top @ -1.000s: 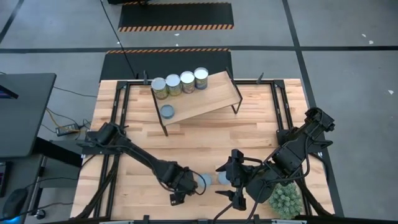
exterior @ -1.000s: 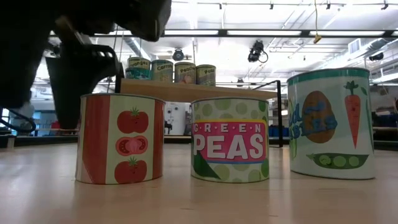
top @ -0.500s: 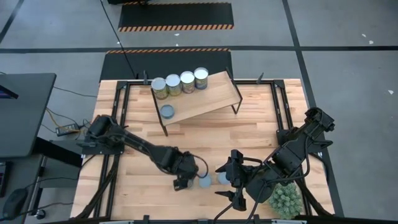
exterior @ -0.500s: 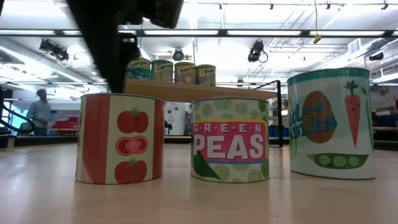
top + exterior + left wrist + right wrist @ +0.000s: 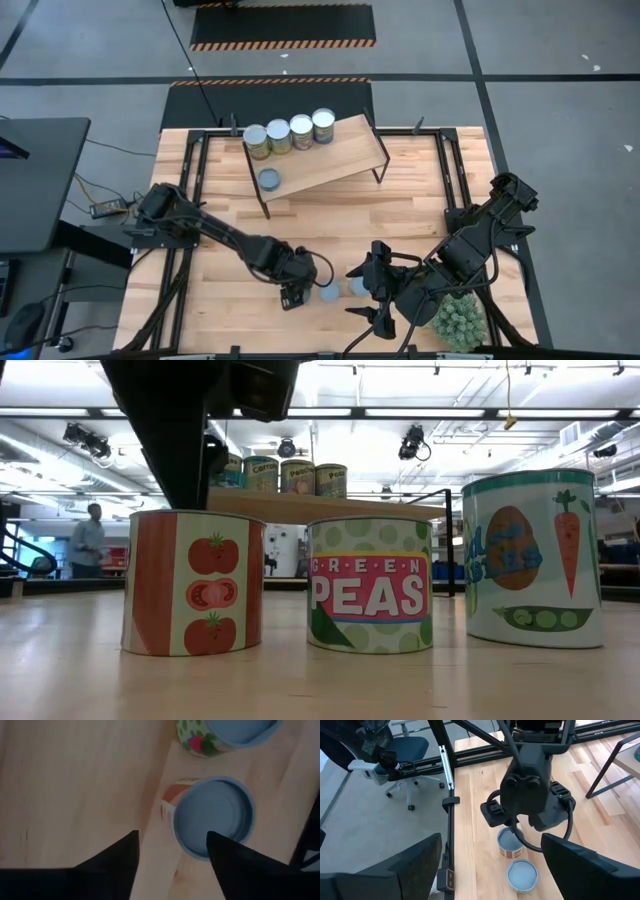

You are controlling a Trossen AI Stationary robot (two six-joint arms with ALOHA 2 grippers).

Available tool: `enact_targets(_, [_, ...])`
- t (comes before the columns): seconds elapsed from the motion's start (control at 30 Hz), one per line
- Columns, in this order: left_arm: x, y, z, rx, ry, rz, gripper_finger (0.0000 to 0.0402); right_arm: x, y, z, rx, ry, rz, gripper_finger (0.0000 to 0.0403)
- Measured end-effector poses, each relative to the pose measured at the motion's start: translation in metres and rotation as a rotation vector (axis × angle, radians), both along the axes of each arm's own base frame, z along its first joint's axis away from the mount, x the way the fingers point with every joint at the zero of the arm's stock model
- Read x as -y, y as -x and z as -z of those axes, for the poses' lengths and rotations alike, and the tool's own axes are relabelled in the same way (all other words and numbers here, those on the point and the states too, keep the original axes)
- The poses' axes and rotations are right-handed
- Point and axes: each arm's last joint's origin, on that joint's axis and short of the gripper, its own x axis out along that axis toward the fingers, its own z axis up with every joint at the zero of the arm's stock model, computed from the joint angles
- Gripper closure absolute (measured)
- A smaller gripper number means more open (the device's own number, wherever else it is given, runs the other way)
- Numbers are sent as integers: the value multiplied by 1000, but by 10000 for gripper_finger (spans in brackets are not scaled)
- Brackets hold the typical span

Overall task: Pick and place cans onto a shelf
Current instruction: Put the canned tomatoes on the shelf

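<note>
Two cans stand upright on the table near its front edge: a tomato can (image 5: 328, 293) (image 5: 190, 585) and a green peas can (image 5: 357, 287) (image 5: 370, 585). A third can with a carrot label (image 5: 535, 555) stands to their right. My left gripper (image 5: 295, 291) (image 5: 172, 851) is open, just above the tomato can's left rim (image 5: 177, 820). One finger is over the can's top and one over the table. My right gripper (image 5: 368, 293) (image 5: 492, 870) is wide open, higher up, to the right of the peas can. The shelf (image 5: 330, 158) carries four cans (image 5: 290, 133) in a row, and a fifth can (image 5: 268, 179) shows at its near left corner.
A spiky green plant ball (image 5: 460, 322) sits at the table's near right corner under my right arm. The middle of the table between the shelf and the near cans is bare wood (image 5: 330, 225). A person (image 5: 90, 540) walks in the room behind.
My left gripper has risen from beside the tomato can's left side to above its top. It has also shifted a little toward the table's right edge. The cans have stayed where they were.
</note>
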Motion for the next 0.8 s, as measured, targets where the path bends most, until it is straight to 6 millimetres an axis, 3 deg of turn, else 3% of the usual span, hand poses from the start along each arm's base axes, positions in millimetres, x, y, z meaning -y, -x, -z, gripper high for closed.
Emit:
enact_targets(0.17, [9, 2, 6, 10, -61, 10, 202, 0, 0, 0, 3, 8, -1, 55])
enact_targets(0.53, [16, 1, 16, 2, -78, 2, 242, 0, 0, 0, 5, 5, 0, 55])
enact_targets(0.67, [16, 1, 16, -5, -59, 1, 288, 0, 0, 0, 5, 5, 0, 55])
enact_targets(0.8, [16, 1, 16, -8, -54, 2, 358, 0, 0, 0, 5, 5, 1, 55])
